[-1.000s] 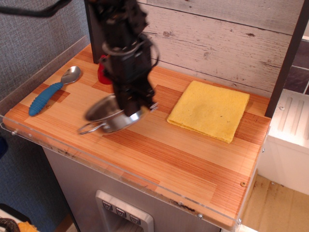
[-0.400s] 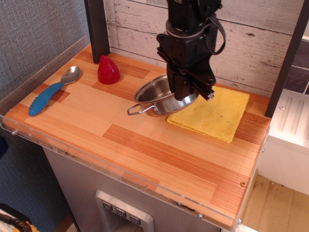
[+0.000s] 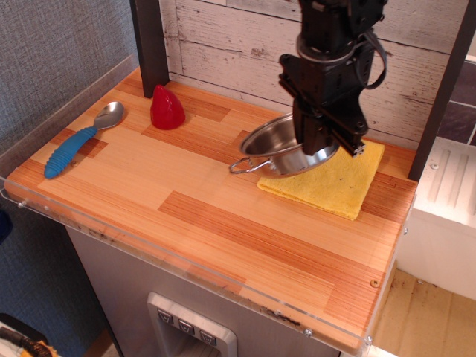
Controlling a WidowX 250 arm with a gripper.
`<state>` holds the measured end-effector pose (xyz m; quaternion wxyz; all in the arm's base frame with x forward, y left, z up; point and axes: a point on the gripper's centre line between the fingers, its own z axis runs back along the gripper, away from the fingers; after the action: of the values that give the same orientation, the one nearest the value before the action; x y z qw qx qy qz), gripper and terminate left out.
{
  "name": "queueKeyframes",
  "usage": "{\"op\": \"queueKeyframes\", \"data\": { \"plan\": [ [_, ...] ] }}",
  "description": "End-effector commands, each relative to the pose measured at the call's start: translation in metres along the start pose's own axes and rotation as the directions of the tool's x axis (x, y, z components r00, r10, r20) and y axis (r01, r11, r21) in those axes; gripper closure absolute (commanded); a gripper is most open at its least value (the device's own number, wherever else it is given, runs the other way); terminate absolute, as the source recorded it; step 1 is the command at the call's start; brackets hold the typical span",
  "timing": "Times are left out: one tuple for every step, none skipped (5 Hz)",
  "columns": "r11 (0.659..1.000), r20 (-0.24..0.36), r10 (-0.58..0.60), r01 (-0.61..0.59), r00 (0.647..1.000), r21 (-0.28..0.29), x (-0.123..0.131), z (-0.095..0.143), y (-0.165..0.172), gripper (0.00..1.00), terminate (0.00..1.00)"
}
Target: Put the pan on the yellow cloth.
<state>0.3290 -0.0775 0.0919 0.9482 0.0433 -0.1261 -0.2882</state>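
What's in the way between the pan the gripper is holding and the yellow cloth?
Nothing visible. The gripper holds the pan tilted over the left edge of the yellow cloth, whose surface is bare. The red object and spoon lie far left.

Pincer [image 3: 329,145] comes down from the top, near back edge of counter [image 3: 223,223], clamped on right rim of pan [image 3: 277,149]. Pan tilted, held up, one wire loop handle sticking out toward front-left; its right part overlaps left side of yellow cloth [image 3: 335,178]. Can't tell whether pan touches cloth. Cloth lies flat near back-right corner. Red cone-ish obj [image 3: 166,108] stands near back-left, w/ blue-handled spoon [image 3: 80,138] along left edge, bowl toward the back. Both well apart from pan.
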Motion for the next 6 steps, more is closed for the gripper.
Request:
{"op": "queueKeyframes", "data": {
  "plan": [
    [0.999, 0.079, -0.04, 0.04, 0.996, 0.01, 0.039, 0.004, -0.006, 1.0, 0.0],
    [0.998, 0.062, -0.057, 0.056, 0.996, 0.008, 0.042, -0.005, -0.012, 1.0, 0.0],
    [0.997, 0.034, -0.074, 0.074, 0.997, 0.019, 0.034, -0.014, -0.015, 1.0, 0.0],
    [0.997, 0.016, -0.062, 0.061, 0.998, 0.046, 0.025, -0.017, -0.007, 1.0, 0.0],
    [0.996, -0.044, -0.064, 0.066, 0.997, 0.052, 0.018, -0.025, -0.004, 1.0, 0.0],
    [0.995, -0.057, -0.094, 0.095, 0.994, 0.012, 0.014, -0.022, -0.01, 0.0, 0.0]
  ]
}}
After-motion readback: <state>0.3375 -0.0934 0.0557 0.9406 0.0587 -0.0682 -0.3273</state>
